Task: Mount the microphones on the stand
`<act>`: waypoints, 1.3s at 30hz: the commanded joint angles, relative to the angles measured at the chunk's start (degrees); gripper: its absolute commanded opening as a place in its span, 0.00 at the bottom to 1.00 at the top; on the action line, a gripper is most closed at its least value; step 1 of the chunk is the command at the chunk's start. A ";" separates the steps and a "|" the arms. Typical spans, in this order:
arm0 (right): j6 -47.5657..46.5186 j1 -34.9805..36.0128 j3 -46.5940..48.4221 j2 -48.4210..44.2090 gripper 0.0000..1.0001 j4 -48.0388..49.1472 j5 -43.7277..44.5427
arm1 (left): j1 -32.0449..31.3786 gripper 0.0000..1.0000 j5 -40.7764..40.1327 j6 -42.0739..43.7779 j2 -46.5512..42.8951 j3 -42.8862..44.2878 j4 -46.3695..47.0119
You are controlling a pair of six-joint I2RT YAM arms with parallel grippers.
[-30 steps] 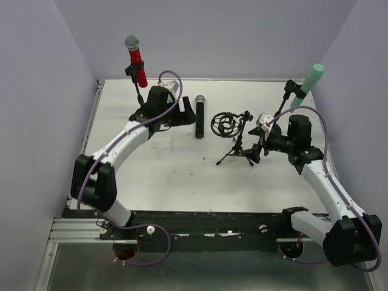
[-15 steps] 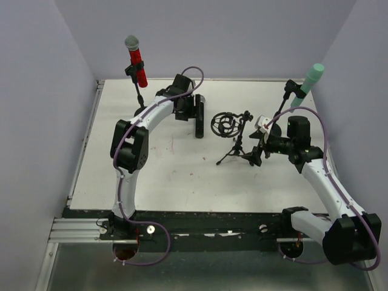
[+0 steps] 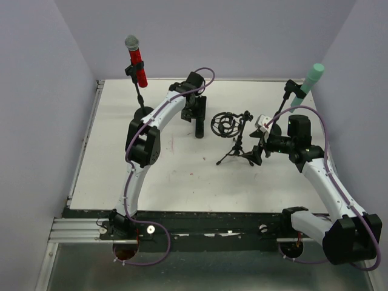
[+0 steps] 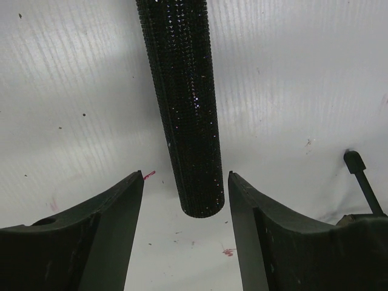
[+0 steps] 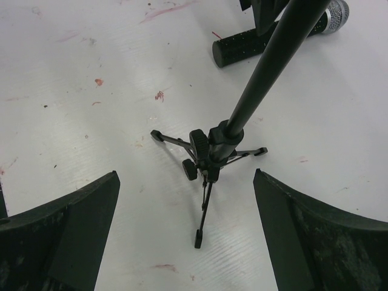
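Note:
The black microphone (image 3: 199,128) lies flat on the white table, its silver head (image 5: 336,12) pointing away from the arms. My left gripper (image 3: 194,113) hovers over it, open. In the left wrist view the sparkly black handle (image 4: 187,103) ends between the gripper's (image 4: 186,194) spread jaws, untouched. The red microphone (image 3: 136,60) sits clipped on its stand at the far left. The mint-green microphone (image 3: 309,82) sits clipped on its stand at the far right. My right gripper (image 3: 258,147) is open and empty, its (image 5: 185,182) jaws wide apart beside the tripod stand (image 5: 209,154).
The small black tripod stand (image 3: 237,148) carries a round shock mount (image 3: 223,124) and stands mid-table, right of the black microphone. One tripod foot (image 4: 361,176) shows at the right of the left wrist view. Lilac walls enclose the table on three sides.
My left arm has come down over the black microphone. My right arm has barely moved.

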 commanded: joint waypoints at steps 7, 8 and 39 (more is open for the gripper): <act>-0.45 -0.24 1.90 -0.65 1.00 -2.03 0.03 | -1.17 0.64 2.18 1.33 3.21 2.43 -3.92; -0.45 -0.24 1.98 -0.83 1.00 -2.12 0.03 | -1.25 0.64 2.97 1.50 3.29 2.44 -3.92; -0.62 -0.33 3.22 -4.87 1.00 -4.23 -0.41 | -1.69 0.33 7.20 3.00 -2.84 -9.58 -4.36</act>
